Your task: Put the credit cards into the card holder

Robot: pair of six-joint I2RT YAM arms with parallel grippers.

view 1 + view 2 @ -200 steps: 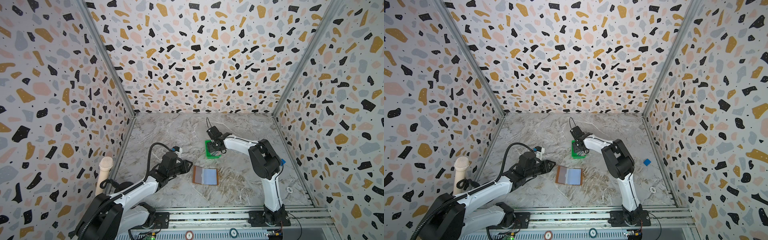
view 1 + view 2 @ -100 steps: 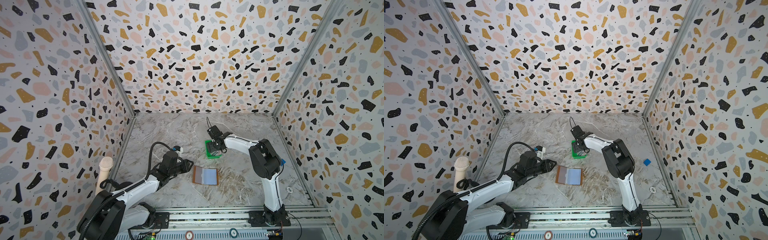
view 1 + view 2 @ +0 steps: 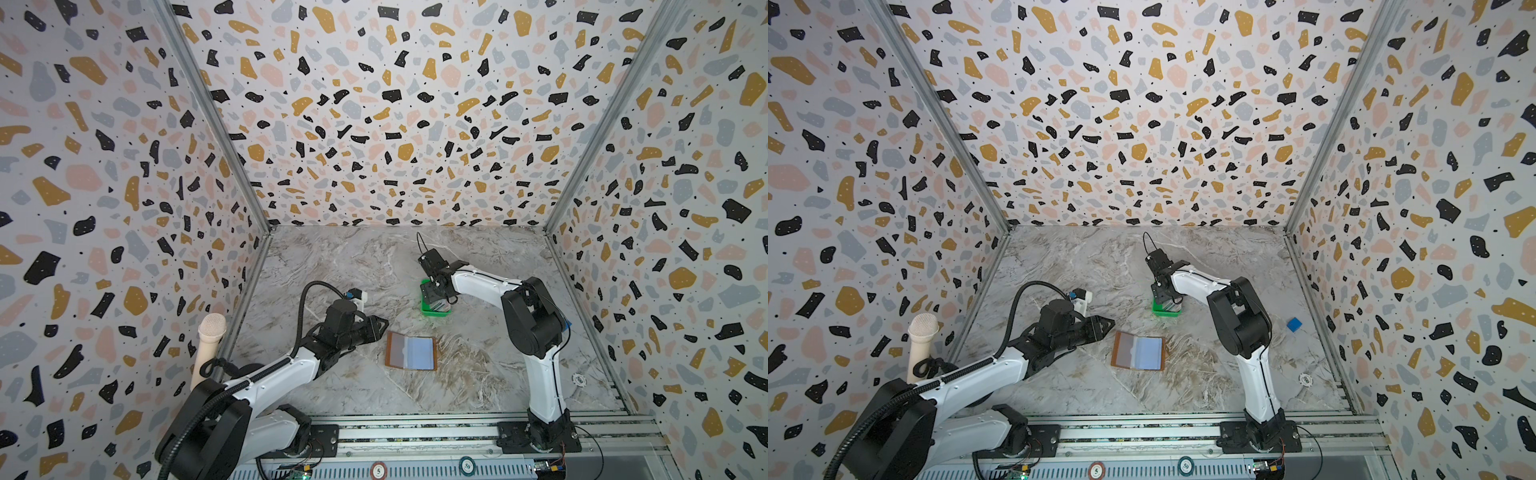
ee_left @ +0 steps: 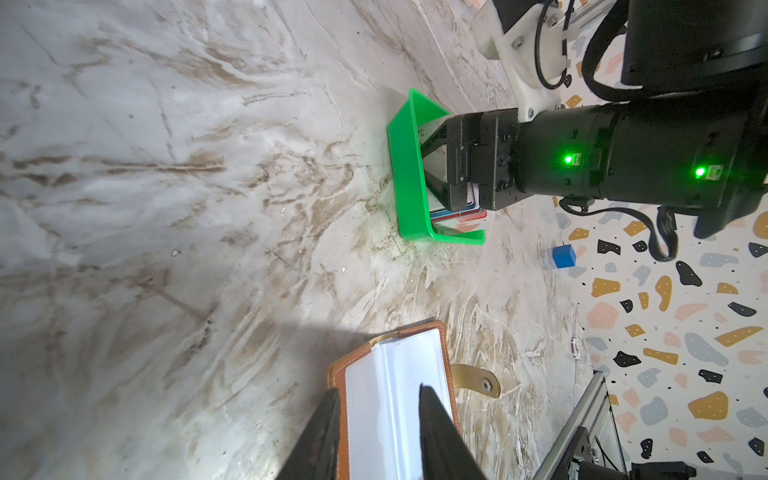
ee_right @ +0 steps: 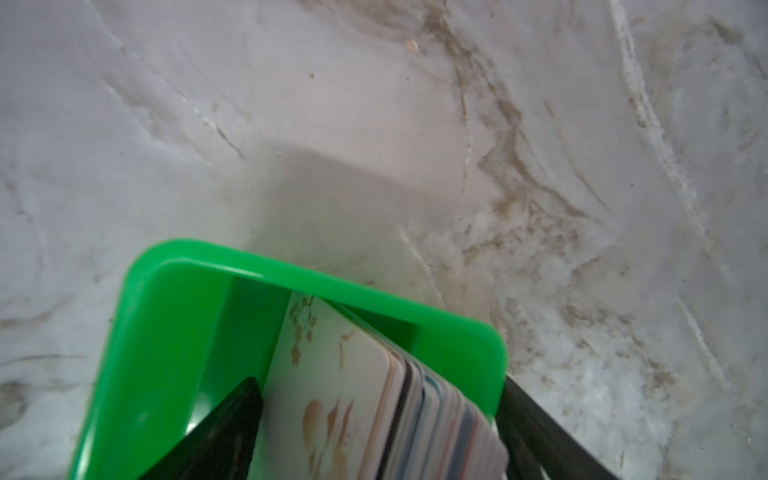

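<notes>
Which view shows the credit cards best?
The right wrist view: the credit cards fill the foreground inside the green tray, with separate coloured edges distinguishable. The left wrist view shows only a few edges past the right gripper; in both top views they are a tiny patch beneath it.

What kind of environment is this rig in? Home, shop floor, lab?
Probably a lab test cell, not a real room: terrazzo-print panels box in a marble-look tabletop, and the left arm and right arm are mounted on an aluminium rail at its front edge.
</notes>
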